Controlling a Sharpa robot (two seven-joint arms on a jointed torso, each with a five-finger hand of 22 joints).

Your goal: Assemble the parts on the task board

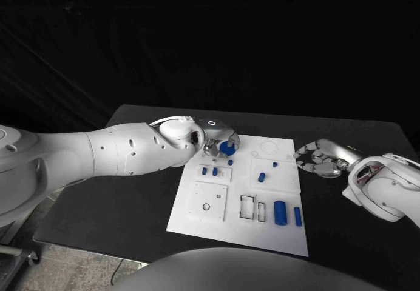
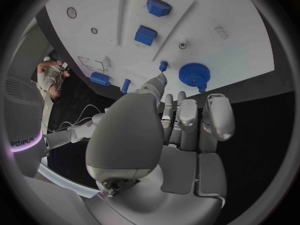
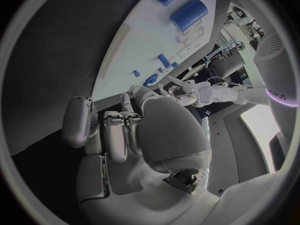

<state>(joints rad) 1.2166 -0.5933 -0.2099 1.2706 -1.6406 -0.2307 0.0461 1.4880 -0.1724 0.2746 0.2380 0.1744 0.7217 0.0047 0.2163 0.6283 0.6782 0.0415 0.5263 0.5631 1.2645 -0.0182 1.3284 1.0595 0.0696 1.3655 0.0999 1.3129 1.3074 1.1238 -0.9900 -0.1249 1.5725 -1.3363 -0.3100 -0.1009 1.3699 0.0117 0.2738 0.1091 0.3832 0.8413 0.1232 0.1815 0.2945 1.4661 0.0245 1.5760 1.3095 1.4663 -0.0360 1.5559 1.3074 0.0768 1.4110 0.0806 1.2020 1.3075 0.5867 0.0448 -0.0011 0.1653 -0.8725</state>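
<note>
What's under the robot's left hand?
Under the silver left hand lies the white task board, with a round blue toothed gear by its fingertips. The board directly beneath the hand is hidden.

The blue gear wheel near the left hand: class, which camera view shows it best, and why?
The left wrist view: the blue gear wheel lies unobstructed on the task board, its toothed rim visible, just beyond the left hand. In the head view, that hand partly covers it. In the right wrist view I cannot make it out for certain.
</note>
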